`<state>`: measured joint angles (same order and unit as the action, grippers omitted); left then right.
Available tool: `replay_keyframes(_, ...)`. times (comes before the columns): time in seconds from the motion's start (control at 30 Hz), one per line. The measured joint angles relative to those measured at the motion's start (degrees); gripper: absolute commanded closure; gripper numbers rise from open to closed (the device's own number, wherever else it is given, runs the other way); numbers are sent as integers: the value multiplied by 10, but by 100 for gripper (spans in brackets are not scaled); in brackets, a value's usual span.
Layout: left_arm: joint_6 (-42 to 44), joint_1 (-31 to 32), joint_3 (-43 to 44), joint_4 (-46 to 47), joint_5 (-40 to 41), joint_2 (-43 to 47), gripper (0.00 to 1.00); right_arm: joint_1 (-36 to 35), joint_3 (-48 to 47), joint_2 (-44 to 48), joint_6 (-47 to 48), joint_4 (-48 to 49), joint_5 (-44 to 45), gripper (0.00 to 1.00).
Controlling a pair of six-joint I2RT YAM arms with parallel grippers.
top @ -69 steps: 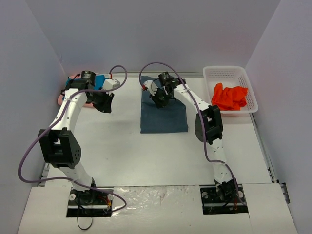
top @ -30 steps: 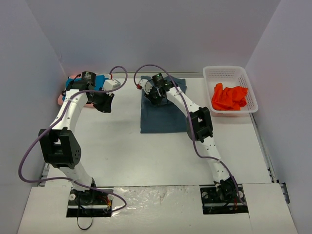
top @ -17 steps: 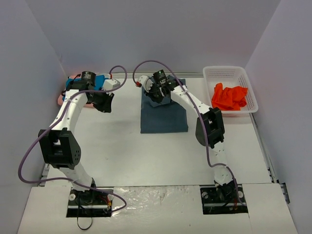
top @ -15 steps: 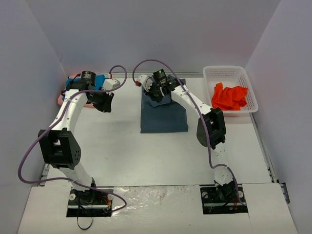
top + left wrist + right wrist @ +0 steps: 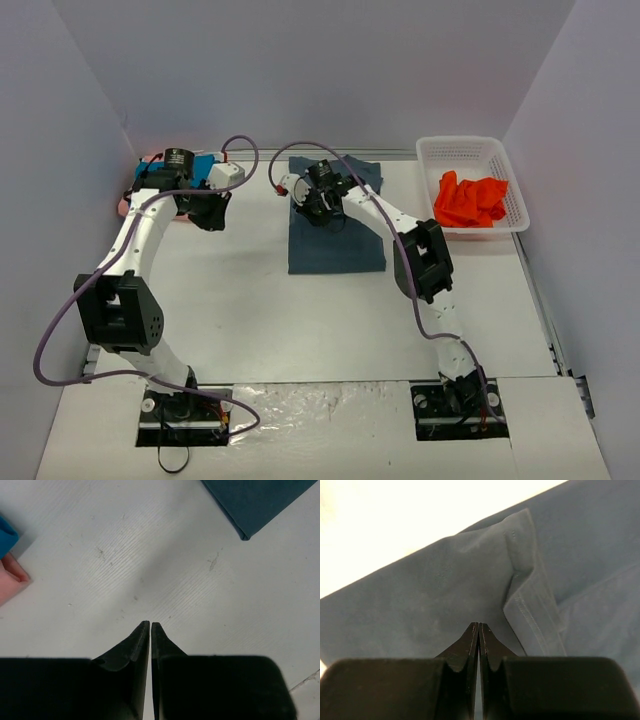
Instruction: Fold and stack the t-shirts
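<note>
T-shirts are lying in three places. The dark slate blue-grey folded cloth shirt [image 5: 338, 240] is resting flat at the far middle of the white table [image 5: 260, 300]. The bright teal-blue shirt [image 5: 206, 165] is lying against the pale pink shirt [image 5: 126, 205] in the far left corner. The orange-red shirt [image 5: 470, 200] is sitting crumpled in the white plastic lattice basket [image 5: 470, 141] at the far right.

The right gripper [image 5: 478, 626] is hanging over the far left part of the slate shirt, fingers pressed together with nothing between them. Whether its tips are touching the cloth cannot be told. The left gripper [image 5: 150, 625] is hovering over bare table between the corner pile and the slate shirt, likewise closed and empty.

Judged step: flattening the fold. A doubled sleeve flap [image 5: 532, 600] is standing slightly proud just beside the right fingertips. Sweeping low across it, outward from the fold line, should be settling it without dragging the layers. Any later lift should be taking all layers at one edge.
</note>
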<state>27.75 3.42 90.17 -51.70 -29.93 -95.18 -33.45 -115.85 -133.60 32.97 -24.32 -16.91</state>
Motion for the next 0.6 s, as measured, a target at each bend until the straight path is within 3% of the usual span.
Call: replay_keyframes(0.6,-1,0,-20,22,29,35,94,5,-54,-79,-4,8,11,100)
